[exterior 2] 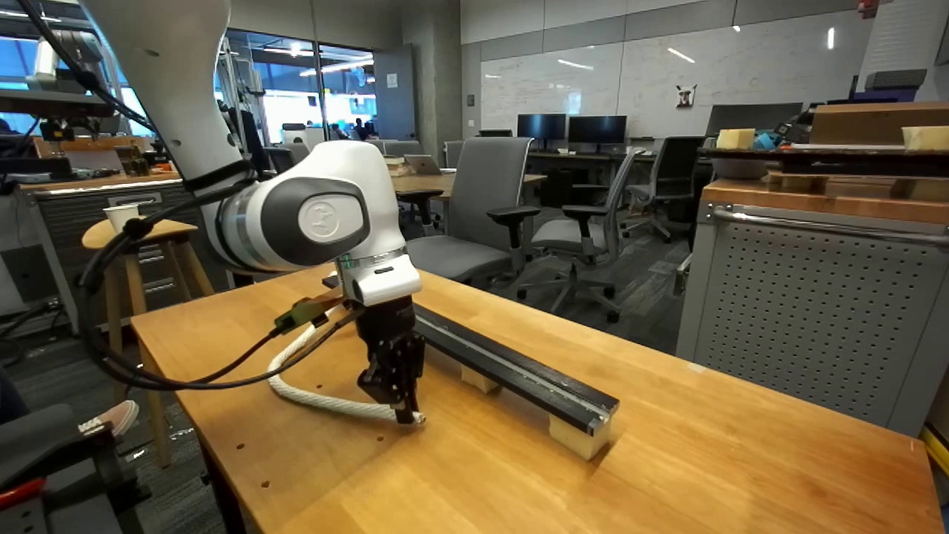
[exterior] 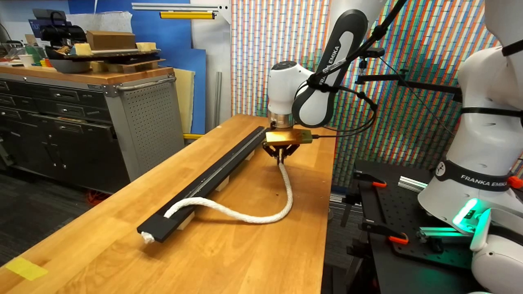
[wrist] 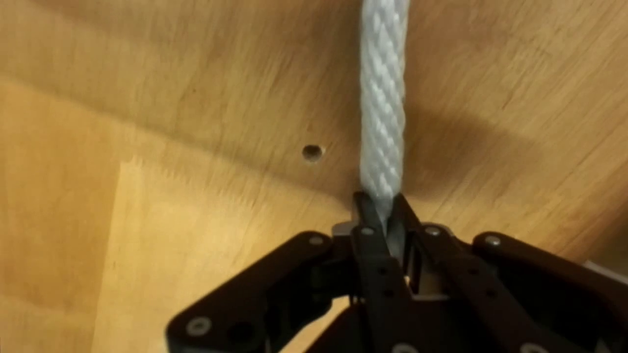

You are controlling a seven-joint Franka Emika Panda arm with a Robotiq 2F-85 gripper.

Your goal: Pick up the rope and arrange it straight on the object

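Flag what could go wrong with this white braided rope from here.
The black two-fingered gripper pinches the rope near its tip and might lose it.
Slack bowing away from the long black bar could land beside it.
The rope's other end appears threaded into the bar, so tugging may shift it off its pale rectangular blocks.

Exterior views from opposite ends of the table (exterior: 249,190), wrist view close above it

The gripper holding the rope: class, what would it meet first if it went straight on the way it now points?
Most likely the wooden table. The gripper points down towards it, with the rope pinched in its grip; whether any gap is left beneath is unclear.
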